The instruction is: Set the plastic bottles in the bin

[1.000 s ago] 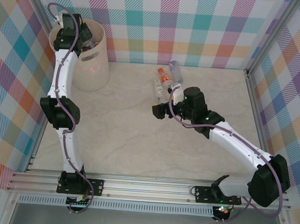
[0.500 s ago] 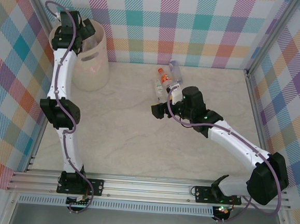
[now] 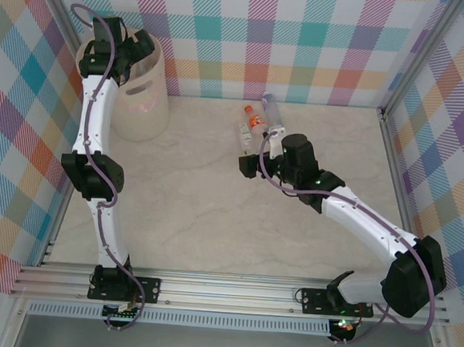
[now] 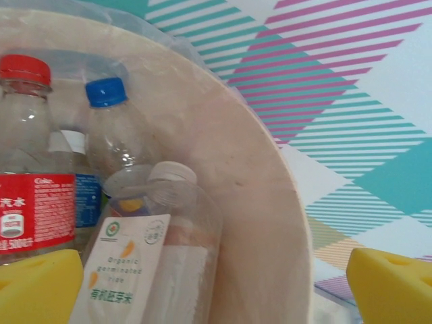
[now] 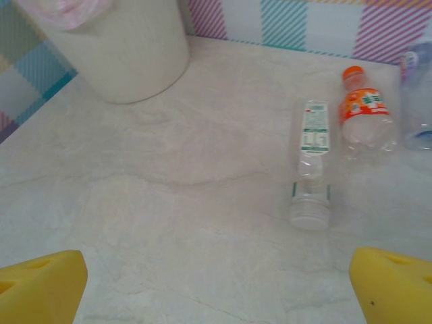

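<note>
The cream-white bin stands at the far left of the table. My left gripper hangs over its mouth, open and holding nothing. In the left wrist view, plastic bottles lie inside the bin: a red-capped one, a blue-capped one and a white-capped one between the yellow fingertips. Three bottles lie on the table: a green-labelled one, an orange one and a clear one. My right gripper is open just short of them, nothing between its pads.
Checked walls close off the back and both sides. A metal frame post runs along the right edge of the table. Bare marble tabletop stretches between the bin and the three bottles.
The left gripper finished opening above the bin and shifted slightly. The right gripper crept a little further toward the three bottles on the table.
</note>
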Action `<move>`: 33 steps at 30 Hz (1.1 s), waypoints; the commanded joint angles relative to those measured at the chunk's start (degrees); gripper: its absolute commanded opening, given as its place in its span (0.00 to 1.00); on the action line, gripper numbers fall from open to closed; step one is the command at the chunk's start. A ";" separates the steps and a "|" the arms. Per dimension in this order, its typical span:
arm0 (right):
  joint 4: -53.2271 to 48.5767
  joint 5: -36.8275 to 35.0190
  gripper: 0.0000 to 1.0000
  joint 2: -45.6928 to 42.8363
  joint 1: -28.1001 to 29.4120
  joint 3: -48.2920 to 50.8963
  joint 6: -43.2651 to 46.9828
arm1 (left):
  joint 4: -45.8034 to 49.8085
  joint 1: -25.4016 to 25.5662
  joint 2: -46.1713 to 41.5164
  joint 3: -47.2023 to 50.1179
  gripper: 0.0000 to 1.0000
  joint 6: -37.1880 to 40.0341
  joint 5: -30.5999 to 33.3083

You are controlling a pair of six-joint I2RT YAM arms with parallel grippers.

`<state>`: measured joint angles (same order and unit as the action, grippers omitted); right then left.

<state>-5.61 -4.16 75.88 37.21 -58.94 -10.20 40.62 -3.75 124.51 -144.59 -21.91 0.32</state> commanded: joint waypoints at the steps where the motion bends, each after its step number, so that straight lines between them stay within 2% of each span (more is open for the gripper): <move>1: 0.76 -5.49 1.00 -0.18 0.07 0.48 -3.05 | 0.45 0.83 -4.53 -0.13 1.00 -2.47 -5.90; 5: 0.43 -9.00 1.00 0.39 -0.37 1.06 -4.87 | -0.36 3.37 -7.17 3.18 1.00 -2.91 -6.51; 11: 0.63 -12.09 1.00 1.54 -0.65 3.00 -8.72 | -5.65 9.66 -13.59 14.52 1.00 -1.93 -6.01; 20: 0.60 -14.17 1.00 3.07 -1.13 4.70 -13.70 | -12.93 21.55 -21.29 34.21 1.00 -1.24 6.59; 27: 2.04 -14.97 1.00 2.49 -1.63 5.74 -17.69 | -11.91 27.31 -18.19 39.38 1.00 -5.31 8.93; 33: 2.59 -16.38 1.00 0.51 -1.77 7.49 -18.45 | -12.41 30.56 -13.01 42.22 1.00 -8.56 4.50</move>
<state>-4.91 -18.96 78.39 35.90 -52.49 -27.03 29.19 25.36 108.55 -104.27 -27.97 6.79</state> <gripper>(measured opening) 0.996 0.999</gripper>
